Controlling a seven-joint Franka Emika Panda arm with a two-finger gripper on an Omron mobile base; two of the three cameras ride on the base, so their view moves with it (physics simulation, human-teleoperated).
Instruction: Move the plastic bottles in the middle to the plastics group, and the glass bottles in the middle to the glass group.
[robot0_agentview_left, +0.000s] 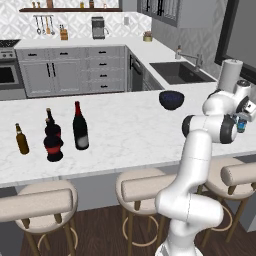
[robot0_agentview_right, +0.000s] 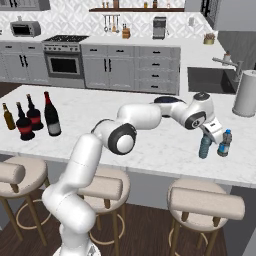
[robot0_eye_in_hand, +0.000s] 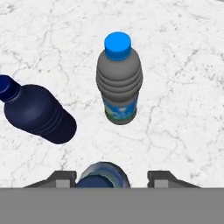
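Marble white table carries everything. Pincer stands spread, fingertips either side of the small translucent light-blue plastic bottle, which stands upright at the table's right end near the clear bluish bottle with teal label and opaque dark-blue bottle. Tall dark wine bottle and squat dark red-banded bottles stand far left beside the small amber bottle.

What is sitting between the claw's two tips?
In the hand view, a light-blue plastic bottle seen from above stands between the claw tips.
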